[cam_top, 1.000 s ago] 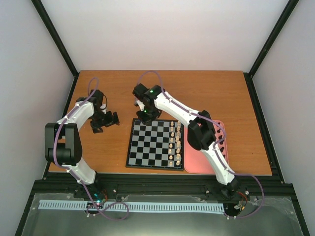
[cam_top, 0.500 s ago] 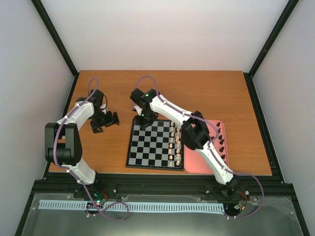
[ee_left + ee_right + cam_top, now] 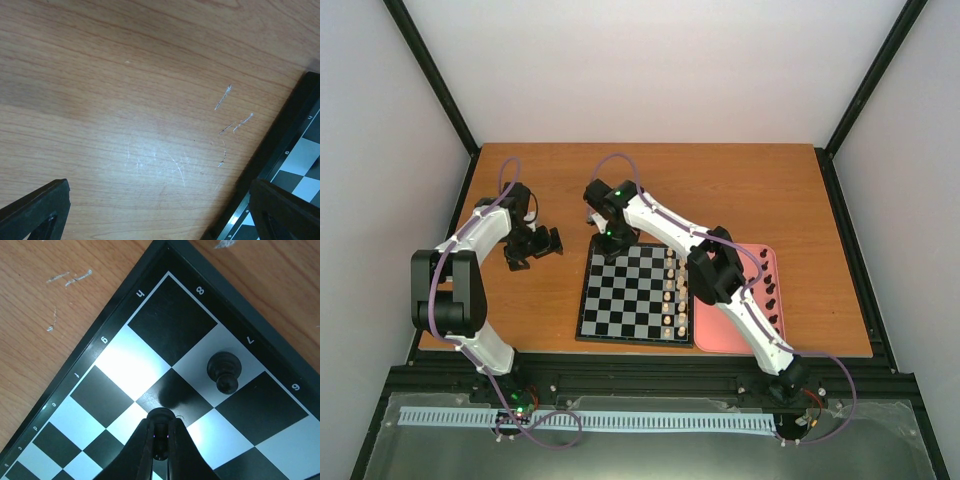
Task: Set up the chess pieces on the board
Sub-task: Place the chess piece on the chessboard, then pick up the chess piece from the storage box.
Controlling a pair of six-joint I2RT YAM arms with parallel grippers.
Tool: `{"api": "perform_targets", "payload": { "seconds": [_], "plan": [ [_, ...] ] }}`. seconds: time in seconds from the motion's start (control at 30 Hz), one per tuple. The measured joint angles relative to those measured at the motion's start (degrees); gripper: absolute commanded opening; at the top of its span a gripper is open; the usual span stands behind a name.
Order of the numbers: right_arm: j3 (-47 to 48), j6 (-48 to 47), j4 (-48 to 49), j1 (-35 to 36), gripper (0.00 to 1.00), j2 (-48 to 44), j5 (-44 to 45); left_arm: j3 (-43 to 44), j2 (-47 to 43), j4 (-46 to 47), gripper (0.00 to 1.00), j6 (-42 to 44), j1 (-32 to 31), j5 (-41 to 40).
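right gripper (image 3: 161,434) jaws clamped on a black piece (image 3: 161,416). piece looks upright, long axis along the fingers, base end toward the board (image 3: 172,322). it hangs over a dark square one step in from the corner; touching or just above, can't tell. second black piece (image 3: 223,371) stands on a pale square between 1 and 2 o'clock from the jaws, near but apart. board corner at 12 o'clock, bare table (image 3: 40,315) beyond at 10. in the top view this arm reaches over the board's far-left corner, so it's the nearer one by far. left gripper (image 3: 159,207) jaws wide apart, nothing in them, over table just off the board rim, 9 o'clock side of the board. more black pieces (image 3: 770,290) wait in the pink tray (image 3: 720,335) at 3 o'clock. next move, my guess: straight down onto that dark square, then let go.
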Motion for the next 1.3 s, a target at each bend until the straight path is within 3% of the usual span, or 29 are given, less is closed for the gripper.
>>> {"api": "perform_targets", "payload": {
  "seconds": [0.13,0.27,0.53,0.87,1.1,1.3],
  "plan": [
    [0.0,-0.02,-0.13,0.04,0.07,0.61,0.0,0.0,-0.09,0.0,1.0,0.0,0.0,0.0],
    [0.0,-0.48,-0.13,0.04,0.18,0.7,-0.02,0.0,-0.42,0.0,1.0,0.0,0.0,0.02],
    [0.02,-0.44,-0.33,0.13,0.25,0.7,-0.15,0.0,-0.61,0.0,1.0,0.0,0.0,0.2],
    [-0.17,-1.03,-1.6,0.13,0.49,-1.62,0.31,0.0,-0.63,-0.02,1.0,0.0,0.0,0.17],
    [-9.7,-0.35,-1.51,-2.01,0.53,-18.6,3.5,0.0,-0.74,-0.13,1.0,0.0,0.0,0.13],
    [-29.92,1.16,1.75,-13.66,0.51,-35.15,6.27,0.02,-1.38,-0.46,1.0,0.0,0.0,0.22]
  ]
}}
